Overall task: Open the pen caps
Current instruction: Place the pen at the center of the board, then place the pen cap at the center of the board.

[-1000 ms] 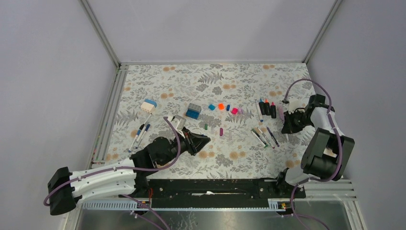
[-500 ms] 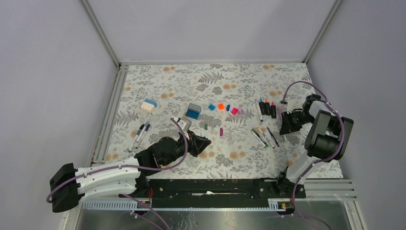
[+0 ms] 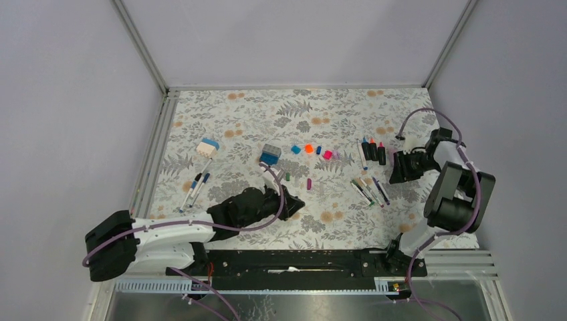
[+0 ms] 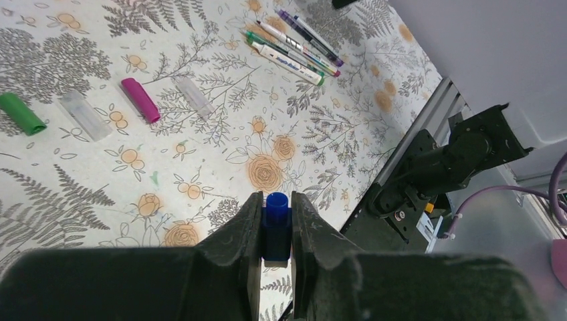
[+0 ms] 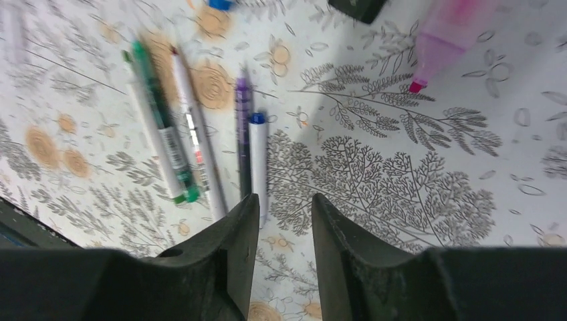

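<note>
Blue cap (image 4: pixel 275 231) aligned along left gripper (image 4: pixel 275 202).

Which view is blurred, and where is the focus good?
Right wrist view: the green pen and the pink highlighter look smeared. Left wrist view: the blue cap and the patterned table are sharp; the fingers near the lens are dark. Top view: even light, weak shadows.

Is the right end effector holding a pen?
No, the right end effector is open and empty, hovering above the loose pens.

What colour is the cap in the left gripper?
Blue; the cap shows best in the left wrist view.
</note>
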`<state>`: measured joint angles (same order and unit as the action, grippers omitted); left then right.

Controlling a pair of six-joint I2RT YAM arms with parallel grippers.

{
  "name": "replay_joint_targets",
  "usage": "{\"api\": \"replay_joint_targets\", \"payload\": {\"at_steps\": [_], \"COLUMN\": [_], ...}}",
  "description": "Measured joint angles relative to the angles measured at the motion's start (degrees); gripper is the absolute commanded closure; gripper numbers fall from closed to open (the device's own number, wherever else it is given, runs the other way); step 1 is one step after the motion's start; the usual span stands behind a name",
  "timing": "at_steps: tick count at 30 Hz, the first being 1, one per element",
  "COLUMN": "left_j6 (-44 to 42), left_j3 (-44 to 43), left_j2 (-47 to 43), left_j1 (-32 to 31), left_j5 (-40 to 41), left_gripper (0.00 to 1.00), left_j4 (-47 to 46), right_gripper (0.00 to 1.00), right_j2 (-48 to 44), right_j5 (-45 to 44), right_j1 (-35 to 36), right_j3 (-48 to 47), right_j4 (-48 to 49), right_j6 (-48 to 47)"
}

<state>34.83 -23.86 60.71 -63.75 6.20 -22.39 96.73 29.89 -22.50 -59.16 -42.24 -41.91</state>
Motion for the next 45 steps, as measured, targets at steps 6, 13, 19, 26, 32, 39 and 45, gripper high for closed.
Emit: {"api": "replay_joint_targets", "payload": {"at_steps": [6,13,19,26,32,39,45], "left_j6": [1.3,1.7,2.8,3.8,4.5,5.1,5.0], "left_j3": [-7.7,-25.7,-43.8,-60.8,-65.6,-66.4,-66.5], "left_j2": [8.7,24.1,41.2,57.2,61.5,61.8,61.5], "left_j1": [0.0,0.0,0.0,0.6,2.2,4.5,4.9], "left_j5": [-1.0,2.4,7.5,11.2,11.9,11.5,11.4], "left_gripper": [1.0,1.0,1.0,1.0,0.82,0.52,0.44], "left_j4": [3.8,16.0,29.1,44.9,49.9,51.2,51.5], "right_gripper": [0.49,0.48,0.47,0.46,0.46,0.46,0.45], "right_j2": [-13.6,-30.3,-30.4,-31.1,-33.1,-33.4,-33.4], "right_j5": [6.5,22.6,25.1,24.6,24.6,24.6,23.6], "right_j1": [0.0,0.0,-0.1,-0.5,-1.3,-1.8,-2.3], "right_j3": [0.0,9.5,13.5,13.5,13.5,13.5,13.5], "right_j4": [-0.8,8.0,12.2,14.2,14.6,14.7,14.7], "right_j6": [2.9,13.5,19.6,22.3,23.1,23.3,23.3]}}
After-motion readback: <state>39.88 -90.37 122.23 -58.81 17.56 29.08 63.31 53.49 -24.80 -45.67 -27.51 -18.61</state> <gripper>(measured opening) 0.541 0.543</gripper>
